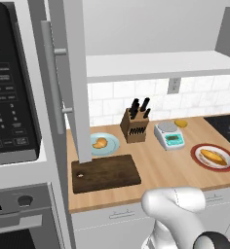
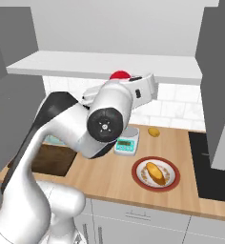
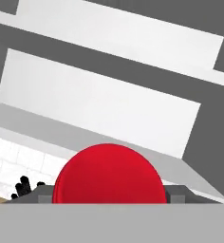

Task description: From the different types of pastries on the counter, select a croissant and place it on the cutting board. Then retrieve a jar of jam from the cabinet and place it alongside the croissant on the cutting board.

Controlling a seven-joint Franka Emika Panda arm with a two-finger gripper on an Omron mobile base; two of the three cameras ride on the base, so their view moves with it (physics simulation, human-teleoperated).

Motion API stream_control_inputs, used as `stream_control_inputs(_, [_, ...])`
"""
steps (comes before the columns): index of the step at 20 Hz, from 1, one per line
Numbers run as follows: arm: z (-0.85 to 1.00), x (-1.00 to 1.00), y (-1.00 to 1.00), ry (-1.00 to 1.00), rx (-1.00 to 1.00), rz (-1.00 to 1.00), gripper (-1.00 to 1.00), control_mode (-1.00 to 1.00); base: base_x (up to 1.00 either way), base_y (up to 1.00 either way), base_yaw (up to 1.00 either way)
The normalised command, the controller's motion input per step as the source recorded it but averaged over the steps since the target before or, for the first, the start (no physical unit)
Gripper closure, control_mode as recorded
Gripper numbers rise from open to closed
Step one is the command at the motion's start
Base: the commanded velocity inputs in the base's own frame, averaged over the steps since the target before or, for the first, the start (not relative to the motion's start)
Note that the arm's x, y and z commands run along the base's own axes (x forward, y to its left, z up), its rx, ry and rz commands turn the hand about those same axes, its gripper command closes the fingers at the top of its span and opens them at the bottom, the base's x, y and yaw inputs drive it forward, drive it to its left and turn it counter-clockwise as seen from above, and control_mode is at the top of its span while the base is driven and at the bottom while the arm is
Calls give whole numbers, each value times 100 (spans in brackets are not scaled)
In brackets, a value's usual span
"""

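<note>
We have the jar of jam (image 3: 108, 174) low in the hand view, apparently between the claw's jaws (grip hidden, so we cannot tell), by the cabinet shelf (image 2: 105, 64), bound for the cutting board (image 1: 105, 173).

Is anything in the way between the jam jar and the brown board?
Nothing lies on the board itself. The jar is held up in front of the shelf, and the scale and knife block stand below it, behind the board, so it probably has to pass over them.
</note>
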Motion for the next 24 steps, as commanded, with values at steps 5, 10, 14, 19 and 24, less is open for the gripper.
stream_control_inputs(5, [-27,-100,66,2,-18,16,100,-100,0,0,0])
stream_control_inputs(10, [-98,-100,99,0,-18,33,100,-100,0,0,0])
stream_control_inputs(14, [-100,-100,100,0,-16,34,100,-100,0,0,0])
stream_control_inputs(19, [-74,-55,92,2,-8,31,100,-100,0,0,0])
stream_control_inputs(24, [-88,-6,100,0,-6,26,100,-100,0,0,0])
